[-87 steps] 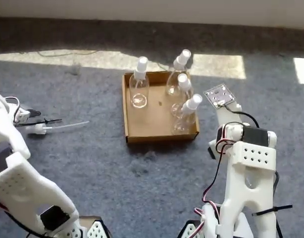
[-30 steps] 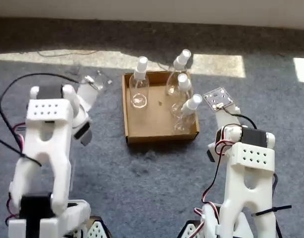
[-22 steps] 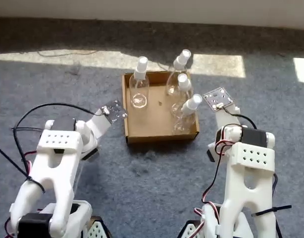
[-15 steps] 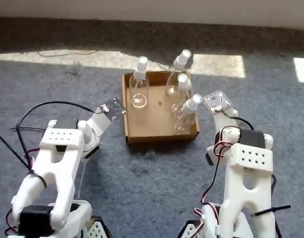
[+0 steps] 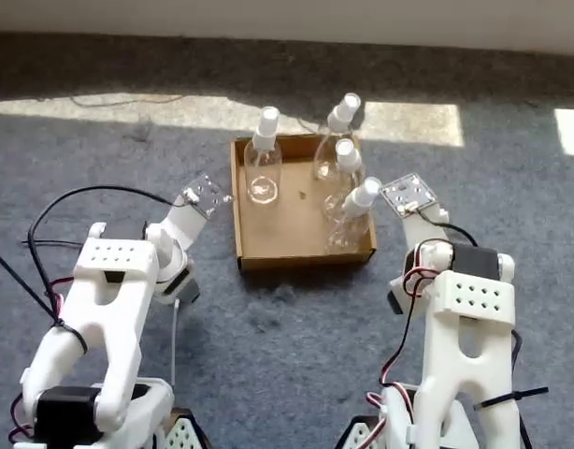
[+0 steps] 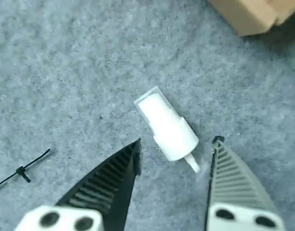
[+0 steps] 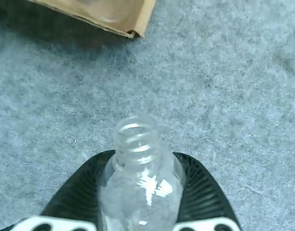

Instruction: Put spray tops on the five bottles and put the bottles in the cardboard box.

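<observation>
A white spray top [image 6: 166, 129] sits just past the tips of my open left gripper [image 6: 177, 142], its tube stub pointing back between the fingers. From above, its thin tube [image 5: 175, 337] runs alongside the left arm [image 5: 109, 281]. My right gripper [image 7: 143, 159] is shut on a clear bottle [image 7: 138, 183] with a bare threaded neck, held over the carpet near the box corner [image 7: 114, 14]. The cardboard box [image 5: 238, 215] holds several bottles with white spray tops, among them one [image 5: 264, 159] at the far left.
Grey carpet lies all around. A black zip tie [image 6: 22, 171] lies beside the left gripper. The box corner [image 6: 248, 14] is close ahead of the left gripper. The right arm [image 5: 465, 309] stands just right of the box.
The left arm swung in from the far left and now sits lower, beside the box's near-left corner; the spray top is no longer at its old spot. The right arm barely shifted.
</observation>
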Tool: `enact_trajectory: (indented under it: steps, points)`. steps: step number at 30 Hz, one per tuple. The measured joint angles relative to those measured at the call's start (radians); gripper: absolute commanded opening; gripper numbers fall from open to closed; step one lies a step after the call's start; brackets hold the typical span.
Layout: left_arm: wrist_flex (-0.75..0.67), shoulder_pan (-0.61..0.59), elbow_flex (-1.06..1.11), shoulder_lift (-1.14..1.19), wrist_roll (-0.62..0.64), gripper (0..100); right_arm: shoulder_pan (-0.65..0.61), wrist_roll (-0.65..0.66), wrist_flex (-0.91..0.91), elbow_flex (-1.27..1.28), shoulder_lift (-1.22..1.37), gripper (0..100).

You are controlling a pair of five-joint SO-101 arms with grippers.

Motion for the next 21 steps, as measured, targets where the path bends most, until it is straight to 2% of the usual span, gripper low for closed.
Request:
enact_trajectory:
  steps: [10, 15, 21]
  points:
    - [0.0, 0.0, -0.012, 0.002, 0.219, 22, 0.0, 0.0, 0.0, 0.0, 0.0, 0.3]
    - [-0.021, 0.0, -0.012, 0.028, 0.244, 22, 0.0, 0.0, 0.0, 0.0, 0.0, 0.3]
    - [-0.084, 0.0, -0.032, 0.195, 0.275, 20, 0.0, 0.0, 0.0, 0.0, 0.0, 0.3]
